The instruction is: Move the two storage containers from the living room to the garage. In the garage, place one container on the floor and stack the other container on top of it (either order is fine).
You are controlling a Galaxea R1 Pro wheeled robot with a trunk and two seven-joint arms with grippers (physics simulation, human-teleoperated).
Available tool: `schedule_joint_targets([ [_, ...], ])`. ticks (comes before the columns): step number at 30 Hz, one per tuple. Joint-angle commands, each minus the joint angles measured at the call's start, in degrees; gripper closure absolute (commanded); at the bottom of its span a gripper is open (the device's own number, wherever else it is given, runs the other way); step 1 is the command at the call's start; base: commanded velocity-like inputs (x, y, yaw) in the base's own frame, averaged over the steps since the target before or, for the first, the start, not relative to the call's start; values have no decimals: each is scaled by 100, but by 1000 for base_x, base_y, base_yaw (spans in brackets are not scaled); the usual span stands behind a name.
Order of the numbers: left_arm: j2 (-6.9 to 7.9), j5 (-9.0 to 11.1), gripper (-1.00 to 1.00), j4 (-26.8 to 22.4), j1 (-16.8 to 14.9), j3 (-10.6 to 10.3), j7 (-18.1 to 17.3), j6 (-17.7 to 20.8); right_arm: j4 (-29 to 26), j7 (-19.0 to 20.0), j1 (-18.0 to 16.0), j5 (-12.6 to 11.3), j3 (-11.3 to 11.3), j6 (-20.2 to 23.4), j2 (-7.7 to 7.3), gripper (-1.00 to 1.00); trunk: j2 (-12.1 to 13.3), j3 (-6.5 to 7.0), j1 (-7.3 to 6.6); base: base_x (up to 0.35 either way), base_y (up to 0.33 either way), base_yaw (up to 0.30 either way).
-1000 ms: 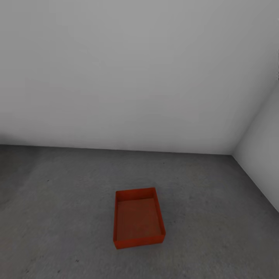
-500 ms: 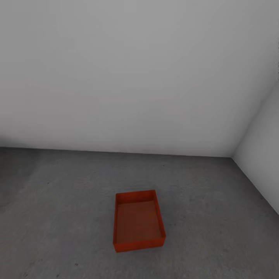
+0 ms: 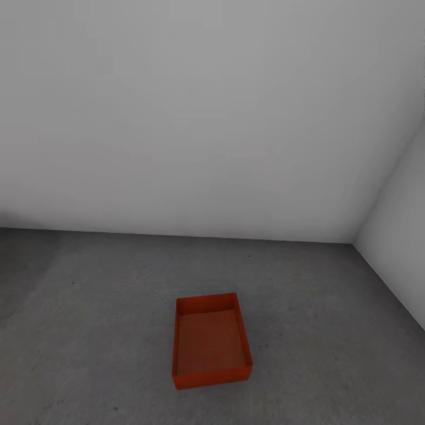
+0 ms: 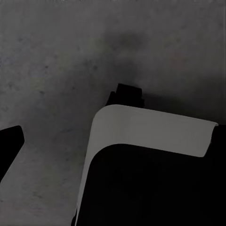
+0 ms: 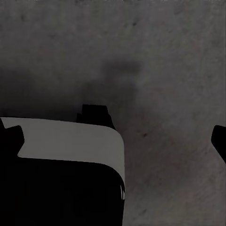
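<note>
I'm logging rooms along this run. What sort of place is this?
Probably the garage: a bare corner with a dark grey concrete floor and plain white-grey walls. One orange-red storage container sits on the floor.

The storage container (image 3: pixel 211 342) looks smooth matt plastic, the floor (image 3: pixel 330 330) mottled matt concrete.
</note>
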Motion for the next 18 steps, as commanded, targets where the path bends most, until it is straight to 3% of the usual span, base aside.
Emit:
schedule_joint_targets([
  [1, 0, 34, -100, 0, -5, -2, 10, 17, 18, -2, -6, -58, 47, -33, 5, -100, -2, 4, 0, 0, 0, 0],
  [18, -13, 26, -100, 0, -5, -2, 10, 8, 18, -2, 57, -51, 47, -36, 17, -100, -2, 118, 0, 0, 0, 0],
])
